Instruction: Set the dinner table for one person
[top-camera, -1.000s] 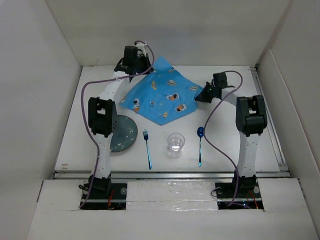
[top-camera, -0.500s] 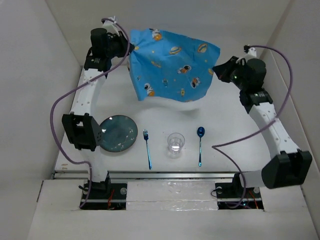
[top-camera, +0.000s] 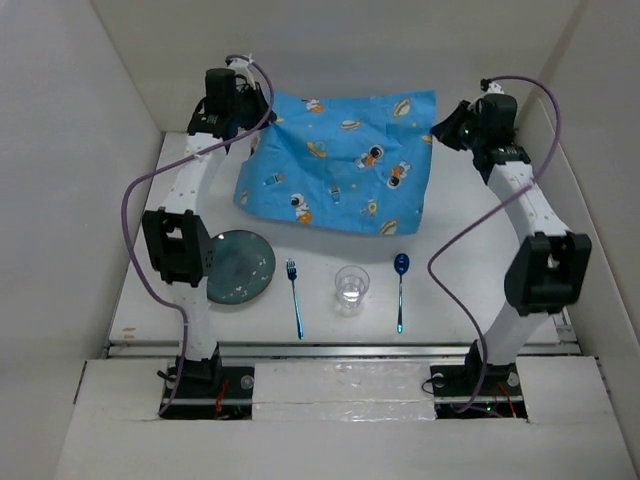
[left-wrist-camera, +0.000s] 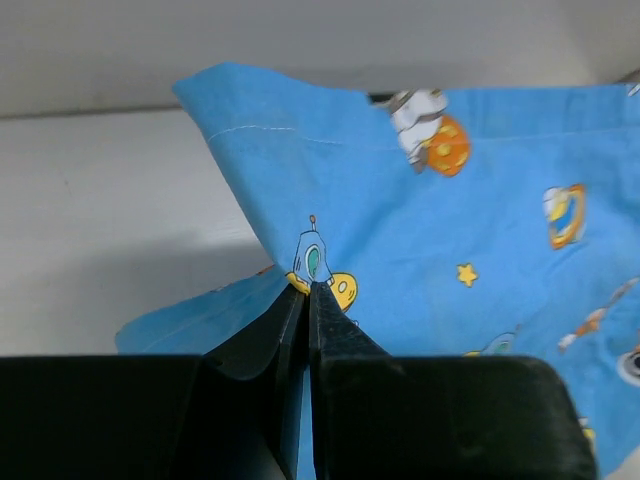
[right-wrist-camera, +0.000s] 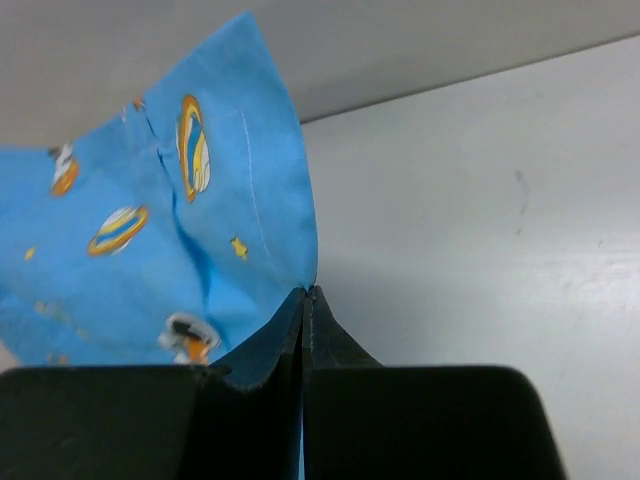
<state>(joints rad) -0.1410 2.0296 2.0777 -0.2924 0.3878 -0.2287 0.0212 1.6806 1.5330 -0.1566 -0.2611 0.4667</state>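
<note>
A blue patterned cloth placemat (top-camera: 345, 160) hangs spread between my two grippers above the far part of the white dinner table (top-camera: 470, 260). My left gripper (top-camera: 262, 112) is shut on its far left edge, also seen in the left wrist view (left-wrist-camera: 308, 287). My right gripper (top-camera: 442, 126) is shut on its far right corner, also seen in the right wrist view (right-wrist-camera: 306, 291). The cloth (left-wrist-camera: 480, 230) covers the middle and right of the left wrist view and shows at the left of the right wrist view (right-wrist-camera: 150, 230). Its near edge droops toward the table.
Along the near side lie a dark teal plate (top-camera: 238, 266), a blue fork (top-camera: 295, 297), a clear glass (top-camera: 352, 287) and a blue spoon (top-camera: 400, 290). White wall panels (top-camera: 60, 150) stand round the table. Purple cables loop off both arms.
Both grippers have lifted the placemat off the table and spread it apart; since half a second ago they have come lower and the cloth has opened wider and flatter.
</note>
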